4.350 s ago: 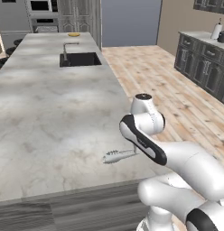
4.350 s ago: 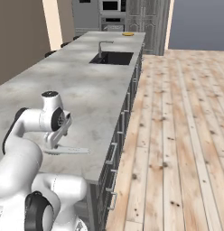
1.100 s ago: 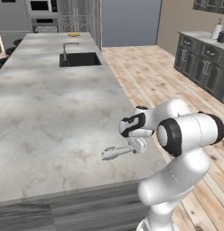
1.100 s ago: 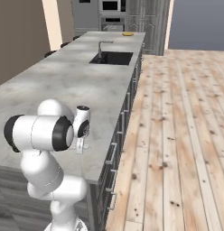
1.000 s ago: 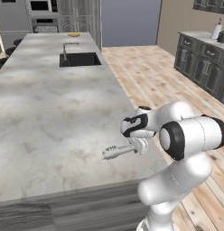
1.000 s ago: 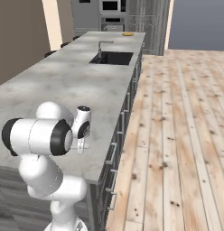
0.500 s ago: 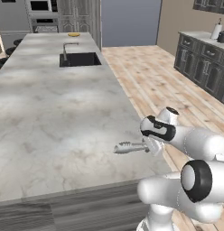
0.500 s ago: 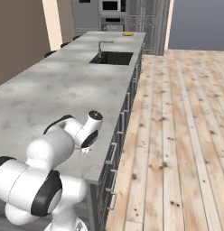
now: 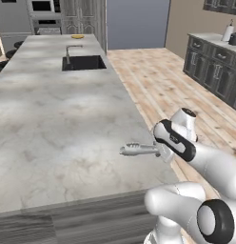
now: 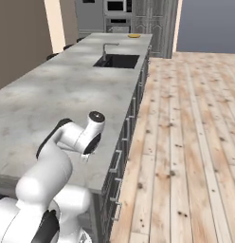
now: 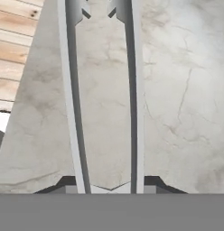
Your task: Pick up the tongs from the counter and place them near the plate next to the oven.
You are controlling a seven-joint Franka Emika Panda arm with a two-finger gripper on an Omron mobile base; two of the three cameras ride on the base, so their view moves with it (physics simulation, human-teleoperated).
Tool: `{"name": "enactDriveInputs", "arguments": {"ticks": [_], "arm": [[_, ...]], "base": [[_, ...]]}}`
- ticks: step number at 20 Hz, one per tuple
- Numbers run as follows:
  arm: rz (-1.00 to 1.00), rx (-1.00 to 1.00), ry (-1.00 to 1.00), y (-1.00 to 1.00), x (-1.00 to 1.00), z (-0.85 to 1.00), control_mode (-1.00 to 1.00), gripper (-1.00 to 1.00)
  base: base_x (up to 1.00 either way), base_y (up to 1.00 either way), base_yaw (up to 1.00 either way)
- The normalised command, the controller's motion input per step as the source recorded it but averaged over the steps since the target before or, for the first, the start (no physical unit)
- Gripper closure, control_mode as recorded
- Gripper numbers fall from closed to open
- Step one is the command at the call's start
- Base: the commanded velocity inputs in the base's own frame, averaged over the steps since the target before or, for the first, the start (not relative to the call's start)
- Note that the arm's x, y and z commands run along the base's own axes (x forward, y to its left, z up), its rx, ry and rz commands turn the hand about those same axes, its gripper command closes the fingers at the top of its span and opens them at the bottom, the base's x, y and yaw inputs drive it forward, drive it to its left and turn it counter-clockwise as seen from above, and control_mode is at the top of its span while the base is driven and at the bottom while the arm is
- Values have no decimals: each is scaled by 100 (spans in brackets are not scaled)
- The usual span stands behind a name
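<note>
The tongs (image 9: 139, 150) are near the worktop's (image 9: 58, 109) near right corner, just inside its right edge, with their handle end in the claw (image 9: 162, 151) and their ridged tips pointing toward the left. They look held slightly clear of the stone, though the left base view does not settle whether they touch it. The claw appears clenched on the tongs: in the hand view the 2 arms of the tongs (image 11: 102, 90) run straight out from between the dark fingertips (image 11: 152, 182), parallel and slightly apart. Holding at the handle end keeps the long tips free, which should suit laying them down flat later.

The plate (image 9: 77, 36) sits at the worktop's far end, with the oven (image 9: 44, 25) just behind it, well apart from the tongs, so the carry is still ahead.

The right base view adds the plate (image 10: 134, 35) and oven (image 10: 118, 21) from the other side, but there the arm's wrist covers the tongs.
</note>
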Motion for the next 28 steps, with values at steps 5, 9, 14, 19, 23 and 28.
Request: {"name": "enactDriveInputs", "arguments": {"ticks": [5,9,14,19,23,28], "arm": [[0,0,0,0,0,0,100,100],[0,0,0,0,0,0,100,100],[0,0,0,0,0,0,100,100],[0,0,0,0,0,0,100,100],[0,0,0,0,0,0,100,100],[0,0,0,0,0,0,100,100]], "base": [[0,-100,0],[10,-100,2],[72,-100,9],[100,-87,18],[100,-78,17],[100,-65,14]]}}
